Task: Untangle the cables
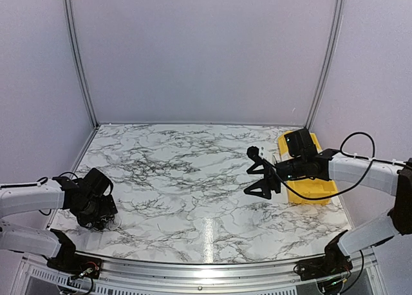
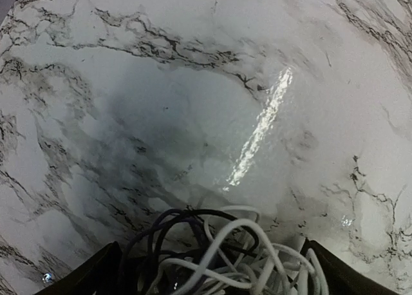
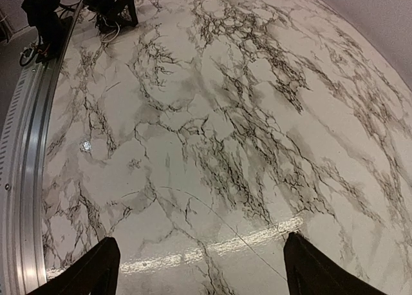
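yellow bin (image 1: 315,190) (inside mostly hidden); cables (image 2: 205,264) within left gripper (image 2: 211,248)

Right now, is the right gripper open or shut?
Open. The right gripper has its fingers far apart, only bare table between them.

Top camera: fixed, high and behind, at the near edge. It looks down and forward across the whole counter (image 1: 193,179) to the back wall (image 1: 206,50). Distant, so both arms show small.

Left wrist camera: just behind the left gripper (image 2: 215,272), very close to the counter, aimed steeply down and ahead. Its fingers (image 2: 96,272) sit wide apart in the bottom corners, with the cables (image 2: 225,243) between them.

Right wrist camera: behind the right gripper (image 3: 201,238), held higher, tilted across the counter. The near-edge rail (image 3: 22,179) runs down its left margin.

Shared: the right wrist view catches the left gripper far ahead in its top-left corner, and the top view shows it too. All three views see the marble counter.
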### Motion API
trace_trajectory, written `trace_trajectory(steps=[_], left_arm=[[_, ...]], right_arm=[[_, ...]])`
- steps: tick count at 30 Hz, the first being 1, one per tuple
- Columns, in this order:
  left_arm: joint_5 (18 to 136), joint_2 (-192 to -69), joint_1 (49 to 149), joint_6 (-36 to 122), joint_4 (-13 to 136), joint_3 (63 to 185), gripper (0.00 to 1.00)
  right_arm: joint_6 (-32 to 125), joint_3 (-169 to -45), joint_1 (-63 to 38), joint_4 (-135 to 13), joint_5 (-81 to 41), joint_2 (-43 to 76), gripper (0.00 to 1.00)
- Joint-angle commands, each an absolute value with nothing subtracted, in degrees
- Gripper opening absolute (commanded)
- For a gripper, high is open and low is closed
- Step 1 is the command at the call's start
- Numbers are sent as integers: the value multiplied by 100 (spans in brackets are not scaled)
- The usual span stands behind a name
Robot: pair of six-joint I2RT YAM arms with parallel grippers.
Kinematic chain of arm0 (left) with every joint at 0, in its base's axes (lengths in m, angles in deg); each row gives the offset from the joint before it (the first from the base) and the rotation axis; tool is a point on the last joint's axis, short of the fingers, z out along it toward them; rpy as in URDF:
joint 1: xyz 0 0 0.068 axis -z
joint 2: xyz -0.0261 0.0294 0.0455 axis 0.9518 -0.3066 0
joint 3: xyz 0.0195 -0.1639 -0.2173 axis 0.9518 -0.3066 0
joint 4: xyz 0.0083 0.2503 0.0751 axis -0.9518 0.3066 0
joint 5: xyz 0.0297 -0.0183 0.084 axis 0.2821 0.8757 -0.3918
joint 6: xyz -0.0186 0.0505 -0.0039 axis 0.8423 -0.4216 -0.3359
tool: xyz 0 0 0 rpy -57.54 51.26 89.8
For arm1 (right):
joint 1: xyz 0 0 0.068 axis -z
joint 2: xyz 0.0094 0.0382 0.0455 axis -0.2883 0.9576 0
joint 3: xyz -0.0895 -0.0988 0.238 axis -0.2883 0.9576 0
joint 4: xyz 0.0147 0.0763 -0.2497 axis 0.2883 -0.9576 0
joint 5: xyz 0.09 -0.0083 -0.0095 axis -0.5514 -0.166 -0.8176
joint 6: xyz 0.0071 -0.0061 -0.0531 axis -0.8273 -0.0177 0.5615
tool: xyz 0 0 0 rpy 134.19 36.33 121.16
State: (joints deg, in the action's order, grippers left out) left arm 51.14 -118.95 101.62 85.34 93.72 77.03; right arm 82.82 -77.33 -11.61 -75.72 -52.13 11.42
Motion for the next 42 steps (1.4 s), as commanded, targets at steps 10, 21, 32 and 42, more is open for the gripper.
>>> trace_trajectory(steps=[10,21,32,42], left_arm=[[6985,-13743,12236,8422,5383,8998,93],[5369,-12927,12351,7166,6324,9475,99],[5927,-12006,12281,7271,6765,8466,89],[6548,-11953,12153,7344,6758,8066,90]], right_arm=[[8378,-8033,-1242,-7710,-5281,1387,87],[8197,-8838,-2193,-8168,-4529,1970,72],[8415,-10303,-3583,-8312,-4002,3443,38],[9337,-10944,-4367,-8542,-3040,4236,36]])
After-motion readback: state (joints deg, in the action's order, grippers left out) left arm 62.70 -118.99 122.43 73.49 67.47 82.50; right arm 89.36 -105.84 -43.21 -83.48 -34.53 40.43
